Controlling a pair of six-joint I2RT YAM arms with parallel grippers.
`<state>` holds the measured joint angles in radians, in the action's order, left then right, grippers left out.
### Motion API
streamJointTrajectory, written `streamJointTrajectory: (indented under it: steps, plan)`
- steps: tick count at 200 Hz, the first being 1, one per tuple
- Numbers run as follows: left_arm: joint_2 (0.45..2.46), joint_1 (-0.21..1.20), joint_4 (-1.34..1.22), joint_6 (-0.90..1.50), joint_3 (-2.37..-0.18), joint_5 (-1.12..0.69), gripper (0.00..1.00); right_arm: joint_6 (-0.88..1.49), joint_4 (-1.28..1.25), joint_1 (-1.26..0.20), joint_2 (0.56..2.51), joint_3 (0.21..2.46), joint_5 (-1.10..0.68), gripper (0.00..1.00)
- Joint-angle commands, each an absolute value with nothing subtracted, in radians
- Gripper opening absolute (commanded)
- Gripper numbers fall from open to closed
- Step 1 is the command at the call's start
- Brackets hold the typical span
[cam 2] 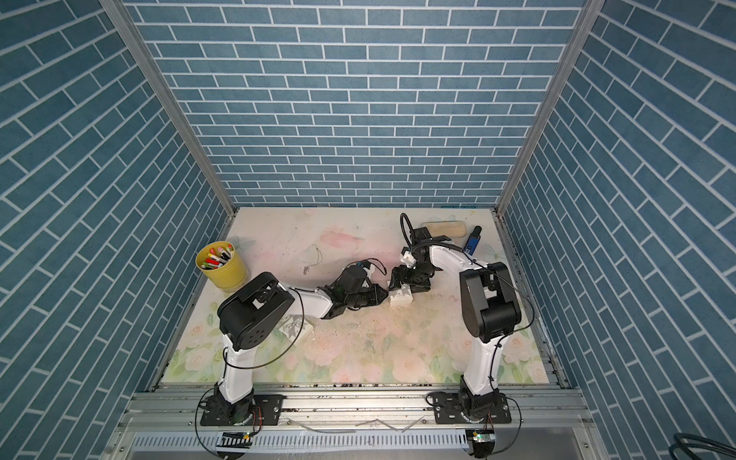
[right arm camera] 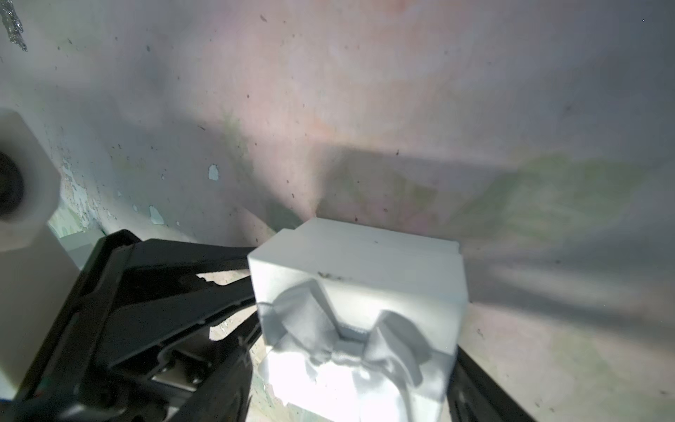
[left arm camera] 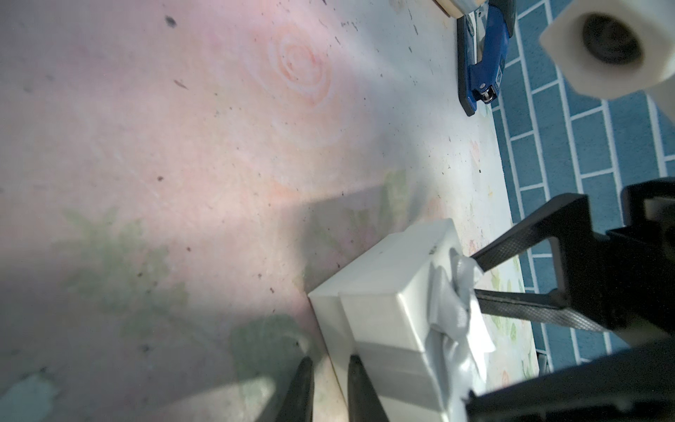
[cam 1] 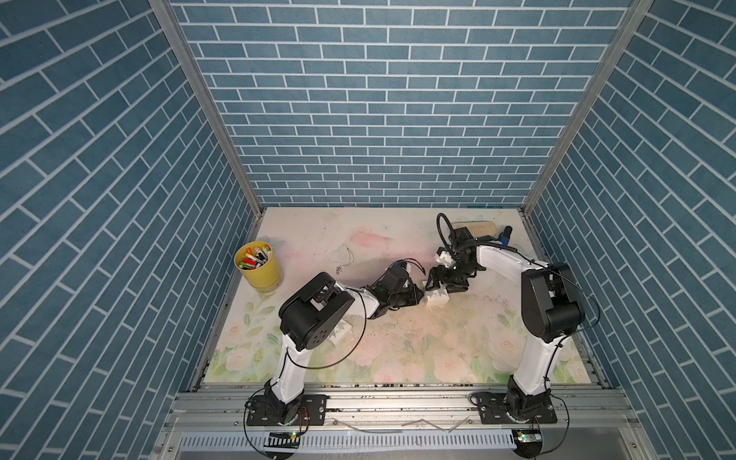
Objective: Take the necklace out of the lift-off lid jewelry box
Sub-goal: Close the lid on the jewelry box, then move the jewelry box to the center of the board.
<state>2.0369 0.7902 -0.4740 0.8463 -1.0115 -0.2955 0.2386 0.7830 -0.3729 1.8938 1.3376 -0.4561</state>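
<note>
At 9 o'clock of the white lidded cardboard jewelry box (cam 1: 437,298) with its grey ribbon bow (right arm camera: 343,339), the left gripper (left arm camera: 330,360) sits narrowed; whether it pinches the box I cannot tell. The right gripper (left arm camera: 475,279), jaws spread, straddles the bow and could snag it, tipping the box. Farther, at 10 o'clock, the thin chain necklace (cam 1: 343,259) lies loose on the floral mat (cam 1: 398,239), where an arm could sweep it.

Matt white box (right arm camera: 358,255); glossy satin bow (right arm camera: 339,350).

We've got bright, even light in both top views, brick walls (cam 1: 79,159) stretching at nine and three o'clock; wrist views dimmer, shadowed, box lid (right arm camera: 321,380) blown white.
</note>
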Motion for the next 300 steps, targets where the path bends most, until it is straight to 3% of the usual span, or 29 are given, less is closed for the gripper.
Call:
streamJointTrajectory:
  steps: [1, 39, 68, 105, 142, 215, 240, 253, 300]
  plan:
    - [2.06, 0.801, -0.486, 0.845, -1.028, -0.311, 0.2, 0.241, 0.795, -0.388, 1.867, 1.336, -0.521, 0.78]
    - [2.056, 0.801, -0.485, 0.841, -1.021, -0.307, 0.2, 0.242, 0.806, -0.388, 1.888, 1.331, -0.464, 0.62]
    - [2.039, 0.799, -0.466, 0.831, -1.014, -0.298, 0.2, 0.245, 0.812, -0.39, 1.899, 1.333, -0.399, 0.63]
    - [2.0, 0.777, -0.398, 0.793, -1.011, -0.275, 0.29, 0.243, 0.817, -0.391, 1.913, 1.342, -0.316, 0.68]
    - [1.953, 0.733, -0.35, 0.756, -0.994, -0.26, 0.32, 0.245, 0.803, -0.388, 1.939, 1.358, -0.25, 0.68]
    - [1.799, 0.605, -0.158, 0.628, -0.994, -0.213, 0.32, 0.155, 0.76, -0.315, 2.1, 1.566, -0.178, 0.67]
    - [1.718, 0.549, -0.012, 0.567, -0.995, -0.149, 0.36, 0.121, 0.798, -0.289, 2.114, 1.649, -0.161, 0.72]
    - [1.67, 0.527, 0.116, 0.528, -1.008, -0.059, 0.44, 0.105, 0.817, -0.284, 2.096, 1.679, -0.157, 0.75]
    - [1.449, 0.459, 0.547, 0.542, -0.982, 0.302, 0.96, 0.095, 0.862, -0.29, 1.994, 1.698, -0.188, 0.77]
